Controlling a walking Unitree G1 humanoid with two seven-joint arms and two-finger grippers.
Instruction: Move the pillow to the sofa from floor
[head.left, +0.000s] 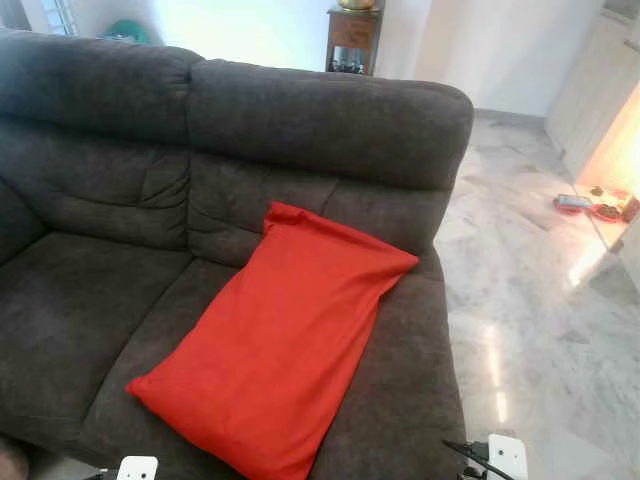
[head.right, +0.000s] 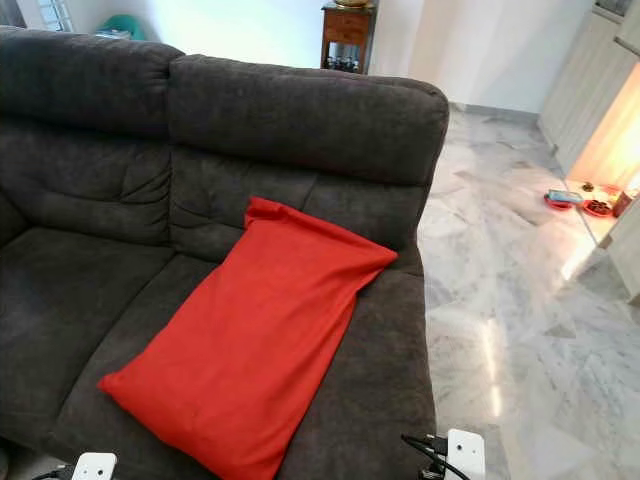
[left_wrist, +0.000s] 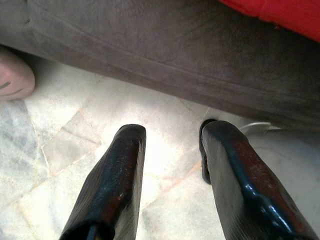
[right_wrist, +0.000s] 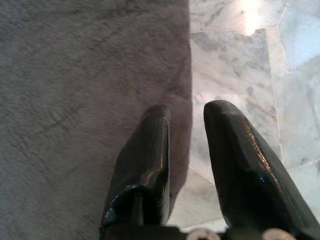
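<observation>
On sofa seat, head views: large red rectangular fabric pillow (head.left: 280, 350) lying flat and slantwise across right-hand seat cushion, upper corner resting against backrest, lower corner near front edge.
Sofa: dark grey-brown plush upholstered sofa (head.left: 330, 125), two visible seat sections, padded backrest, right seat edge bordering floor.
Floor: pale glossy marble-tiled floor (head.left: 540, 330) to right of sofa, strong glare in patches.
Background: small dark wooden side table (head.left: 352, 38) behind backrest; red and dark small items (head.left: 590, 205) on floor at far right, kind not determinable.
Lower edge of head views: white wrist fittings of both arms just visible, to either side of pillow's lower end.
Left wrist view: left gripper (left_wrist: 170, 137) above marble floor, just in front of sofa base; fingers (left_wrist: 117, 175) parted, nothing between them; strip of red pillow at picture corner above sofa front; pale rounded object (left_wrist: 14, 75) on floor beside sofa, kind not determinable.
Right wrist view: right gripper (right_wrist: 186, 117) over boundary between sofa fabric and marble floor; fingers (right_wrist: 235, 150) parted with narrow gap, empty.
</observation>
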